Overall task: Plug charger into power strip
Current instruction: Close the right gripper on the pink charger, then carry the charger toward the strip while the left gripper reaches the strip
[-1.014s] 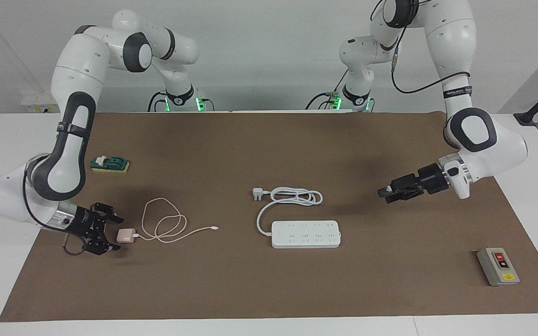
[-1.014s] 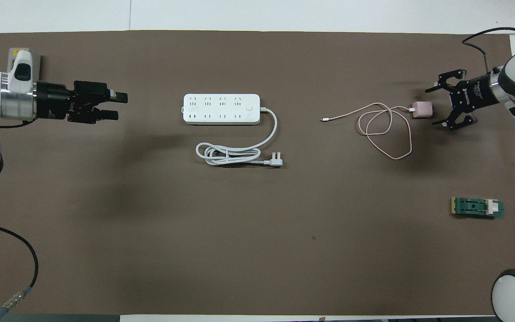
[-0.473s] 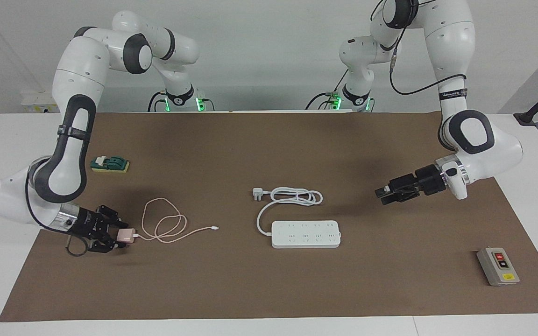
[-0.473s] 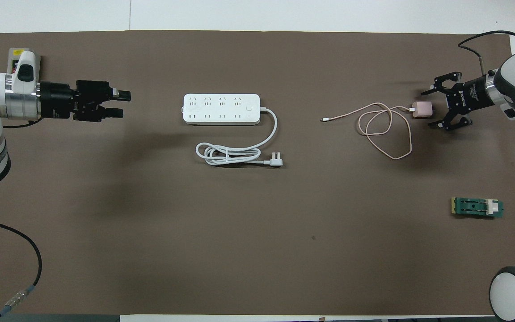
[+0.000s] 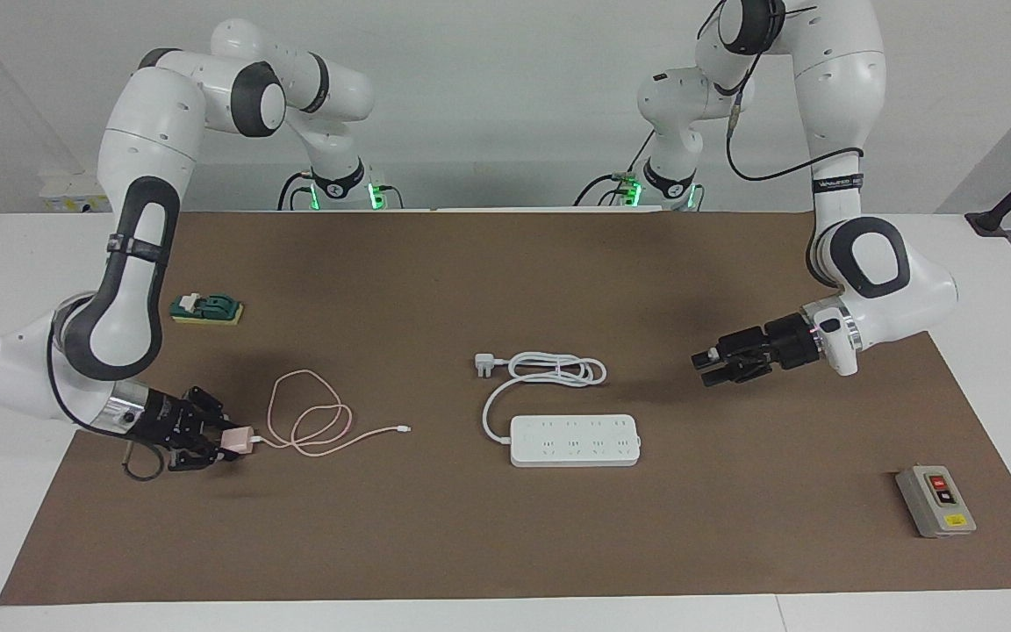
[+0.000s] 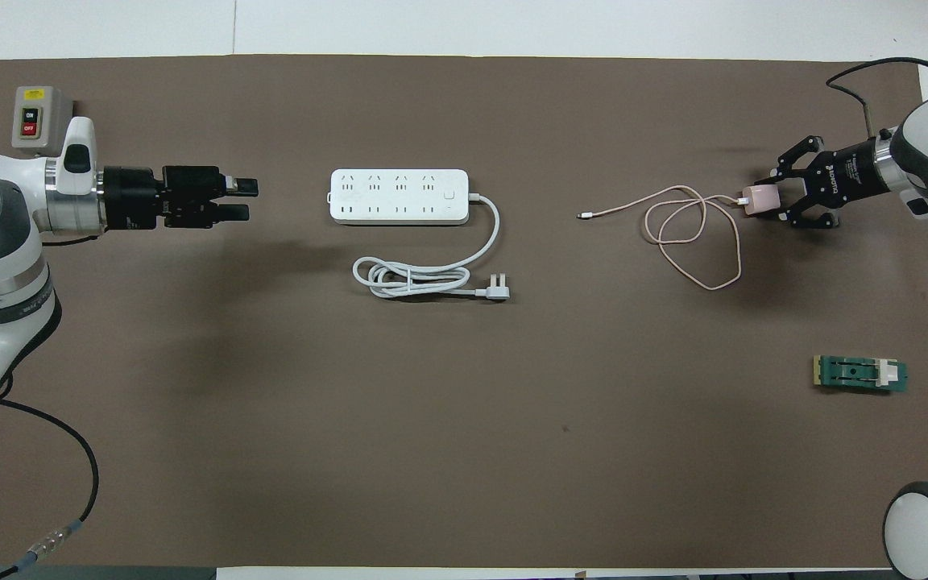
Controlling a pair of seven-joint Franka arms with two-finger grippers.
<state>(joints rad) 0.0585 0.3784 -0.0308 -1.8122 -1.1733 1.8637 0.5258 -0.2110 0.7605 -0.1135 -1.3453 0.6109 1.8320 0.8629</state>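
The small pink charger (image 5: 240,439) (image 6: 759,199) sits at the right arm's end of the mat. My right gripper (image 5: 226,441) (image 6: 772,200) is shut on it, low at the mat. Its thin pink cable (image 5: 312,423) (image 6: 693,242) lies in loops toward the power strip. The white power strip (image 5: 576,441) (image 6: 398,196) lies flat mid-table, sockets up, untouched. My left gripper (image 5: 706,367) (image 6: 243,200) is open and holds nothing. It hangs over bare mat beside the strip, toward the left arm's end of the table.
The strip's thick white cord and three-pin plug (image 5: 485,365) (image 6: 499,287) lie coiled nearer the robots than the strip. A grey box with red and black buttons (image 5: 935,502) (image 6: 34,121) is at the left arm's end. A small green block (image 5: 207,309) (image 6: 861,374) lies near the right arm.
My right gripper closed its fingers onto the charger. My left arm moved toward the power strip, uncovering the grey button box in the overhead view.
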